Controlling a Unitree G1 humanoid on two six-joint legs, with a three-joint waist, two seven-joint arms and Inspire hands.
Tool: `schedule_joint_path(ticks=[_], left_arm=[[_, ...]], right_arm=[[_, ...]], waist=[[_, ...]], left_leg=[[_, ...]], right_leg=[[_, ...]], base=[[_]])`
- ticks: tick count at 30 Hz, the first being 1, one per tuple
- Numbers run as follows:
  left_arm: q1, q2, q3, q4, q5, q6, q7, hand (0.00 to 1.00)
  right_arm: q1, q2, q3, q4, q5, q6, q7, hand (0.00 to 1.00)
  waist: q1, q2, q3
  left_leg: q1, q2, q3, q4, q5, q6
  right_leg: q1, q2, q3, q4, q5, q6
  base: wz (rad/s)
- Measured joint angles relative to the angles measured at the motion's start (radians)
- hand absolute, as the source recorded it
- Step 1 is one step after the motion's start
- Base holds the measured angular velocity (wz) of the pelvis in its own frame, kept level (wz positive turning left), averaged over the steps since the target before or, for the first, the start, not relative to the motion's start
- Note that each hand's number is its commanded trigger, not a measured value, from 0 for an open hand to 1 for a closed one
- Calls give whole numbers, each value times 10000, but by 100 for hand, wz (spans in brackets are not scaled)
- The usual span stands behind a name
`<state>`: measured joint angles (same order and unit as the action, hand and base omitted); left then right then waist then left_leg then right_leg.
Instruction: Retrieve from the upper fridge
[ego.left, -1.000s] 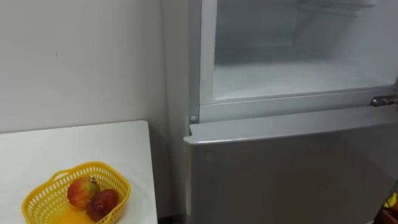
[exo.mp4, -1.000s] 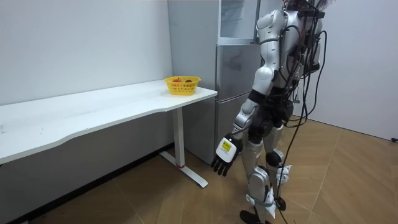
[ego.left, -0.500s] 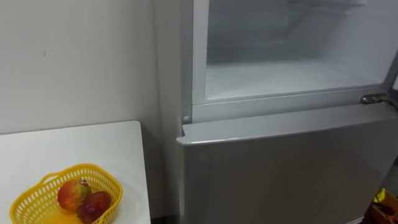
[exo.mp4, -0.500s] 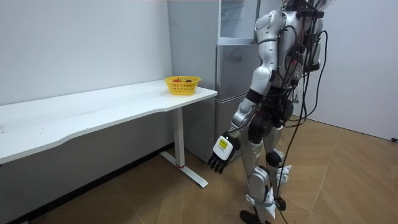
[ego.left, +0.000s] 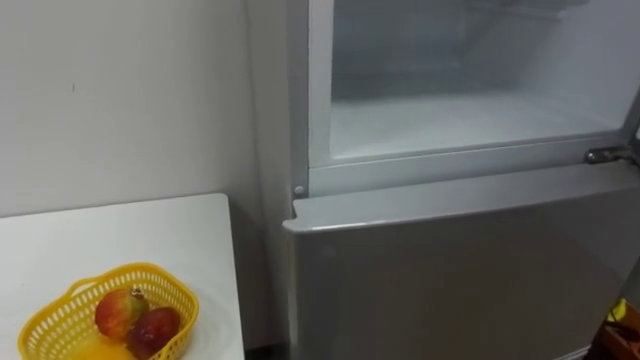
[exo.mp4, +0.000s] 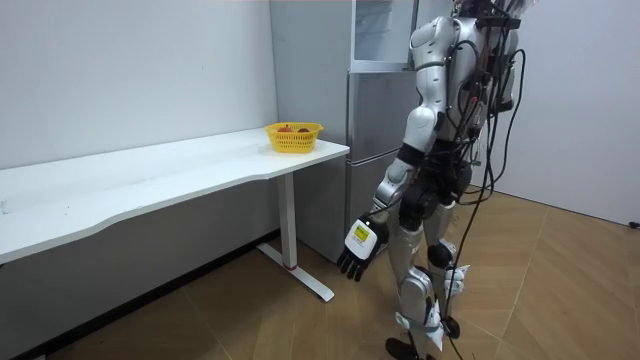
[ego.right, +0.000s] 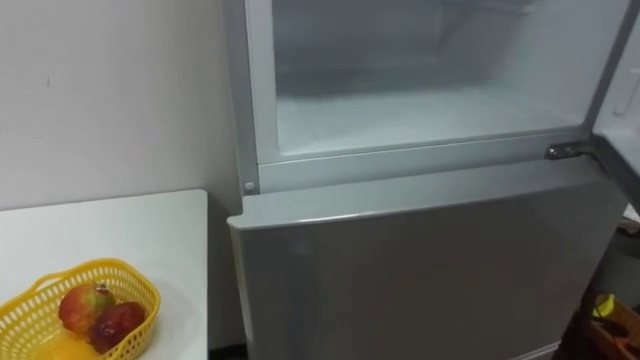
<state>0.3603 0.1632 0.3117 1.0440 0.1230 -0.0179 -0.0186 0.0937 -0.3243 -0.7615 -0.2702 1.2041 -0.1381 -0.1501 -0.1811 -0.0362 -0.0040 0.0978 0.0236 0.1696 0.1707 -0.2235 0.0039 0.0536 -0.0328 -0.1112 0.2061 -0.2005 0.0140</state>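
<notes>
Left hand (exo.mp4: 360, 250) is seen in the room view, hung low beside the robot's thigh on an arm let down. Its fingers are loose and only slightly bent, and nothing is held in it. It is kept well apart from both the desk (exo.mp4: 180, 175) and the fridge (exo.mp4: 375, 120). The robot is stood upright on the wooden floor (exo.mp4: 560, 290), faced toward the fridge, just past the desk's end, with the desk on its left.

In the eye views the fridge's upper compartment (ego.left: 460, 110) is shown open and white inside. A pale inner floor and a faint shelf line higher up can be made out. A metal hinge (ego.left: 610, 155) is fixed at the compartment's lower right corner. The edge of the swung-open upper door (ego.right: 622, 100) is caught at the right of the right eye view. Below the compartment the grey lower door (ego.left: 450, 270) is shut.

The fruit is found left of the fridge, in a yellow basket (ego.left: 183, 300) set on the white desk near the end closest to the fridge. Two pieces are laid in it, touching: a red-and-yellow fruit (ego.left: 120, 312) and, just to its right, a dark red fruit (ego.left: 155, 327). Something orange-yellow (ego.left: 95, 350) is glimpsed under them; what it is cannot be told. A plain light wall (ego.left: 130, 90) is seen behind the desk, up to the fridge's side.
</notes>
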Motion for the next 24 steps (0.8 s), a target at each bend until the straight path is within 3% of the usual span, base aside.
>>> schedule_joint_path(ticks=[6, 14, 16, 21, 24], left_arm=[[25, -9, -157, 3, -1, -8, -146, 0], [14, 136, -621, 442, -13, -44, -327, 0], [35, 135, -621, 570, -9, -33, -355, 0], [16, 134, -618, 593, -5, -7, -410, 0], [-19, 137, -612, 597, -3, 29, -410, 0]], right_arm=[[-663, -410, 859, -289, -1633, 74, 852, 0], [-662, -608, 2179, -467, -3636, 319, 2334, 0], [-659, -688, 2270, -468, -3915, 389, 2524, 0], [-616, -731, 2316, -553, -4676, 676, 3103, 0], [-615, -752, 2326, -570, -5008, 734, 3257, 0]], waist=[[61, 8, -1], [561, -333, 51], [566, -423, 79], [744, -525, 5], [867, -560, 18]], left_leg=[[30, 7, 183, -17, 0, 0], [167, 31, 186, -30, -2, -3], [150, 26, 123, -26, -2, -2], [9, 22, -26, -11, -2, -4], [10, 25, -103, 28, -2, -4]], right_leg=[[-33, 9, 148, 129, 2, -3], [67, 42, 191, 135, 45, -34], [103, 10, 58, 107, 47, -33], [130, 1, -127, -46, 82, -39], [139, -12, -232, -55, 87, -38]], base=[[-9], [-1], [14], [10], [9]])
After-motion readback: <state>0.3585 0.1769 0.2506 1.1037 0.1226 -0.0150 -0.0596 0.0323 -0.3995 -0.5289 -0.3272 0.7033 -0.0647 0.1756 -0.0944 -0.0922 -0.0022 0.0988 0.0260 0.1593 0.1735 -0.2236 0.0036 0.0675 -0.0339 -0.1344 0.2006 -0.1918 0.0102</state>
